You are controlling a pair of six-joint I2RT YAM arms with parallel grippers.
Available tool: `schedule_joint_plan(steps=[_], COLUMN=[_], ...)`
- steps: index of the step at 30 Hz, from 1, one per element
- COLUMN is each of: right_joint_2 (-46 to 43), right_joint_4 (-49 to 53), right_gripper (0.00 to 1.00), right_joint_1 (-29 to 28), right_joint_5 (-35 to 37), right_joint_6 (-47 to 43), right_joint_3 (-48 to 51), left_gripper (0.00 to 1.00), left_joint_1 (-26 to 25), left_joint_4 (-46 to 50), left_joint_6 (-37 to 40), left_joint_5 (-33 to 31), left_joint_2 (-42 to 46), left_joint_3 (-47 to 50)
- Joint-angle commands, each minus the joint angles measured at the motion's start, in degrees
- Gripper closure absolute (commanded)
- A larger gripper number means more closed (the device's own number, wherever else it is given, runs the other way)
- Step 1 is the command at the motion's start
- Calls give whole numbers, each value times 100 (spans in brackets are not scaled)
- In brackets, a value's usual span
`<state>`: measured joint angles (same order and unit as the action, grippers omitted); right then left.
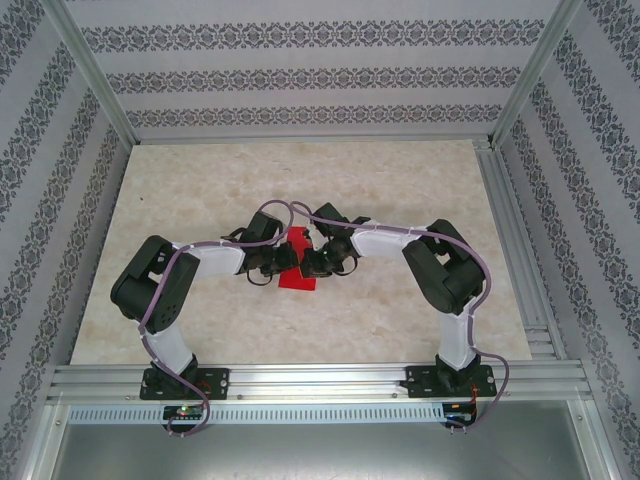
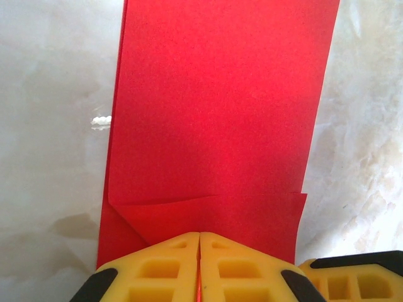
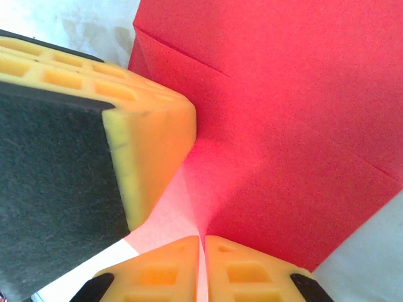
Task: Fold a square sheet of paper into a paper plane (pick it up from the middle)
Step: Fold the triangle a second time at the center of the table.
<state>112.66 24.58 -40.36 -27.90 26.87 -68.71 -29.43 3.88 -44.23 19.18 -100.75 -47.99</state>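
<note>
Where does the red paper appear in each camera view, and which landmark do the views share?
Top external: red paper at the centre of the table.
Left wrist: a broad band down the centre.
Right wrist: centre and right.
Shared landmark: the pale marbled table.

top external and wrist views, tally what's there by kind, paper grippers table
red folded paper sheet: 1
two-finger grippers with yellow jaws, left gripper and right gripper, both pinched shut on the sheet: 2
beige marbled table: 1
total: 4
</note>
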Motion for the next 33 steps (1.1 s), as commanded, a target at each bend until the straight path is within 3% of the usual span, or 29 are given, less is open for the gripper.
schedule_joint_plan(steps=[1, 25, 33], right_joint_2=[63, -481, -1121], right_joint_4=[90, 526, 173], right_gripper=[87, 87, 86], right_joint_1=[28, -19, 37], right_joint_5=[-46, -239, -62], right_joint_6=[-97, -368, -134], right_joint_3=[115, 902, 592], left_gripper=[90, 90, 90], left_joint_1=[-57, -60, -56], left_joint_4=[373, 425, 387], left_joint_6=[-81, -121, -130], left_joint_5=[-309, -398, -353], left_joint_2=[-142, -210, -182], left_joint_3=[187, 184, 211])
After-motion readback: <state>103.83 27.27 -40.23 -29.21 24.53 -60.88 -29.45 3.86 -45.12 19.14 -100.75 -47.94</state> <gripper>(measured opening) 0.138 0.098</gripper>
